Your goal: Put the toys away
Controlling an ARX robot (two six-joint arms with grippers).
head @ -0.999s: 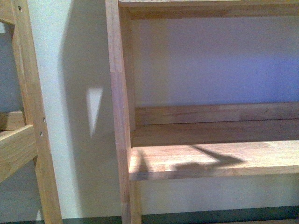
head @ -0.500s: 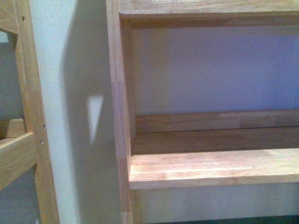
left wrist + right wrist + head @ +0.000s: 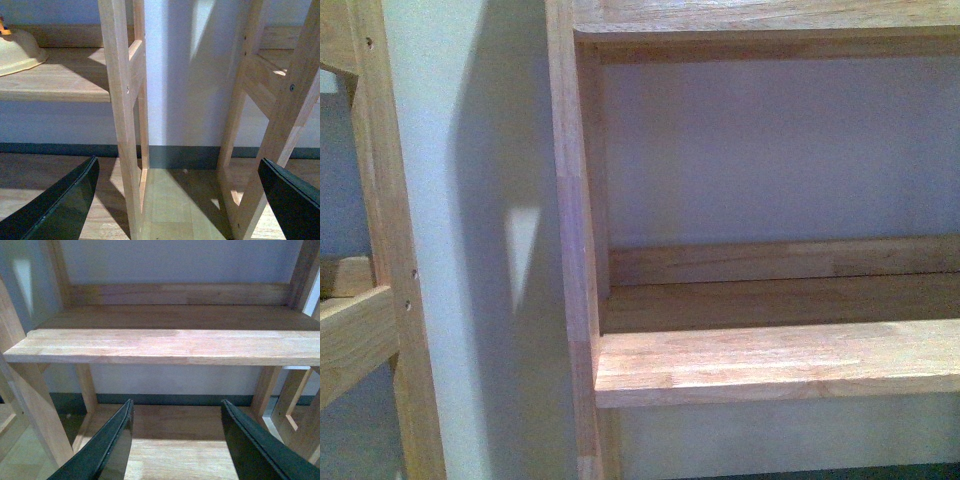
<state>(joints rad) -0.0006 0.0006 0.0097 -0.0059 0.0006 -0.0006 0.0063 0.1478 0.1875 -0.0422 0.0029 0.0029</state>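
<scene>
A pale yellow rounded thing (image 3: 15,52) with an orange bit on top lies on a wooden shelf (image 3: 60,80) in the left wrist view, cut off by the picture's edge. I cannot tell whether it is the plush toy. My left gripper (image 3: 178,165) is open wide and empty, facing the gap between two shelf uprights, low near the floor. My right gripper (image 3: 177,405) is open and empty, below and in front of a bare shelf board (image 3: 165,346). Neither gripper shows in the front view.
The front view shows a wooden shelf unit with an upright (image 3: 570,240) and a bare board (image 3: 780,360) against a pale wall. A second unit's post (image 3: 385,250) stands at the left. A dark baseboard (image 3: 185,152) and a wooden floor (image 3: 172,205) lie below.
The front view has shifted, so the shelf board sits a little lower in the picture. The dark shadow that lay across the board a second ago is gone.
</scene>
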